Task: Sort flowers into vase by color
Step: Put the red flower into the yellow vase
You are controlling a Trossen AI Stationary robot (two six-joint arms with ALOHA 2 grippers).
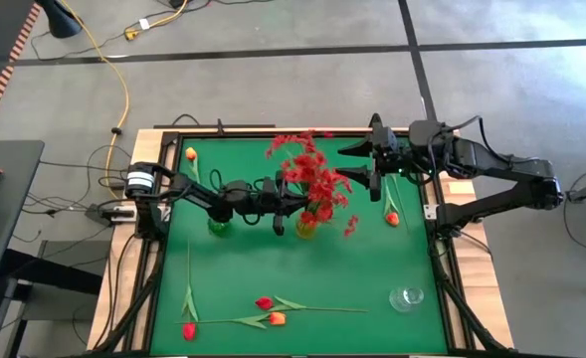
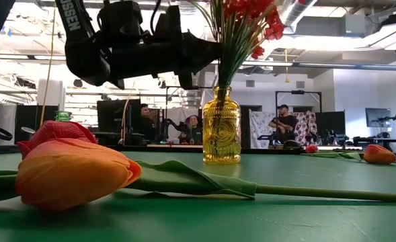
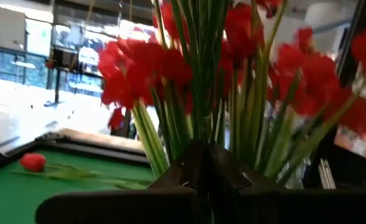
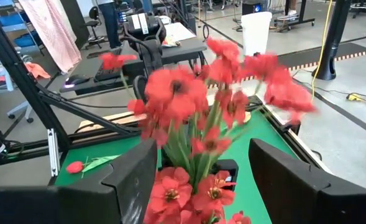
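Surface: green table (image 1: 372,268)
Yellow vase (image 2: 222,126): holds red blossom bunch (image 1: 312,169)
Left gripper (image 1: 285,209): clamped on the bunch's stems
Right gripper (image 1: 370,164): spread wide, empty, right of the blossoms

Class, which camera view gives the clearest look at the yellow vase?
The low view: the yellow vase stands whole, side-on, stems entering its neck. From above, the high view shows only a yellow patch under red blossoms. Both wrist views show blossoms and stems, not the vase.
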